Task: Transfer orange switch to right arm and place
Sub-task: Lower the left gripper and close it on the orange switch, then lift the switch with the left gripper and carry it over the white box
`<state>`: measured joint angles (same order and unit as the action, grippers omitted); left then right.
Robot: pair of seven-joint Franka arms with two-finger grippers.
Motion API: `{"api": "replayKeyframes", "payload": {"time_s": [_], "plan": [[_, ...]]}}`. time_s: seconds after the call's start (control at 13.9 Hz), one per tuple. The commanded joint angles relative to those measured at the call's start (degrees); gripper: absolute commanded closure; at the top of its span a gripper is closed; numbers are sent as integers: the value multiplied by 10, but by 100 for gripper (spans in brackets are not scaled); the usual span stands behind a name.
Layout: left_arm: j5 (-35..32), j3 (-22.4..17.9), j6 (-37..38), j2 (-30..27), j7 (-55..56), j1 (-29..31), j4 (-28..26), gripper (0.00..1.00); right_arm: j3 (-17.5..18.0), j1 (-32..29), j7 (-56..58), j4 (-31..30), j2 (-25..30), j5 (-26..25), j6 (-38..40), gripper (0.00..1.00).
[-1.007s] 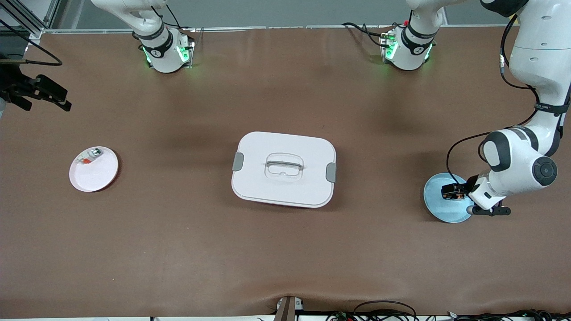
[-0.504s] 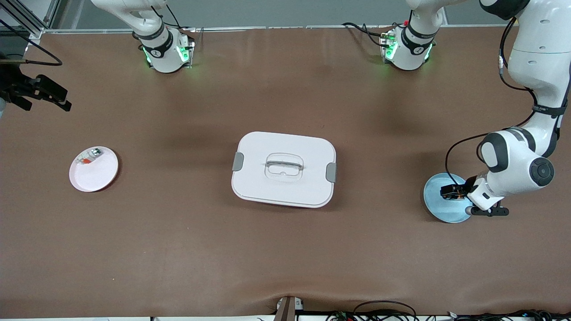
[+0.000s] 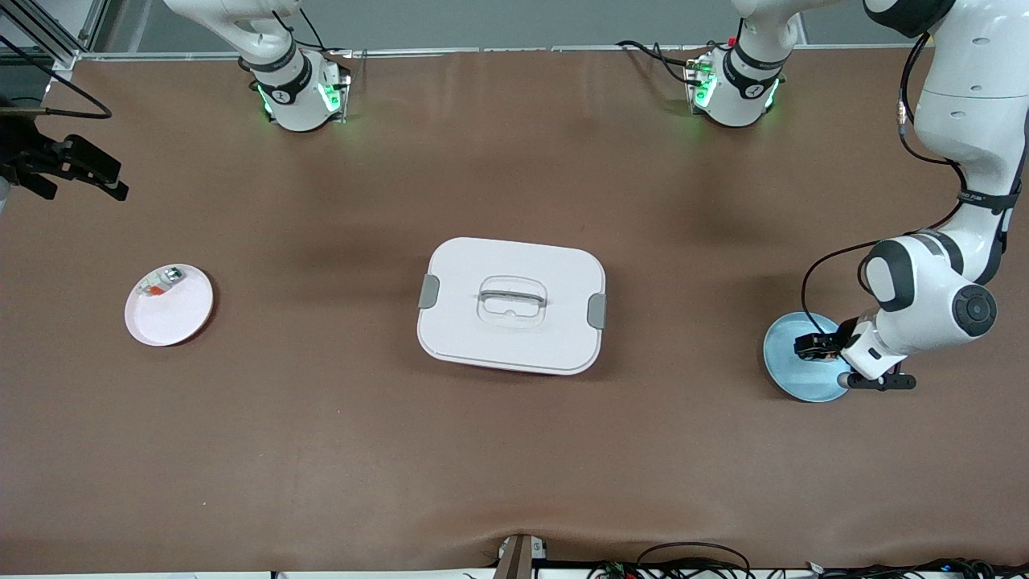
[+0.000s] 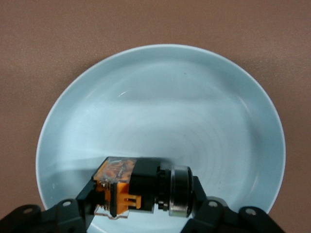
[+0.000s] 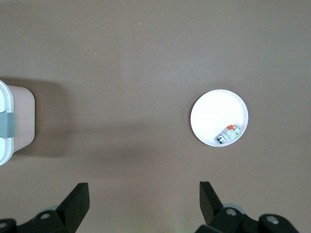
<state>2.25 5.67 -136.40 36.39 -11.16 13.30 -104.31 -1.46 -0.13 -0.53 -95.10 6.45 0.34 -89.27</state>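
The left gripper (image 3: 821, 347) is closing its fingers around the orange switch (image 4: 141, 187) over the blue plate (image 3: 788, 374) at the left arm's end of the table, while the right gripper (image 5: 143, 204) waits, spread wide, high above the pink plate (image 3: 181, 315) near the right arm's end.
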Motion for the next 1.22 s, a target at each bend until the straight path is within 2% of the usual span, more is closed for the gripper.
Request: {"api": "replayKeyframes", "payload": {"time_s": [0.0,0.14,0.58,1.01,1.15], "plan": [[0,2,-4,0,-5,1,3,61,1,-3,3,-9,11,-7,1,0],[0,3,-4,-2,-3,-2,4,69,1,-3,3,-9,11,-7,1,0],[7,7,4,-43,21,-5,4,69,1,-3,-3,-9,11,-7,2,0],[10,39,92,-111,97,-1,8,69,1,-2,-4,-7,10,-7,0,0],[34,55,136,-138,135,-1,17,69,1,-1,-4,-6,10,-7,0,0]]}}
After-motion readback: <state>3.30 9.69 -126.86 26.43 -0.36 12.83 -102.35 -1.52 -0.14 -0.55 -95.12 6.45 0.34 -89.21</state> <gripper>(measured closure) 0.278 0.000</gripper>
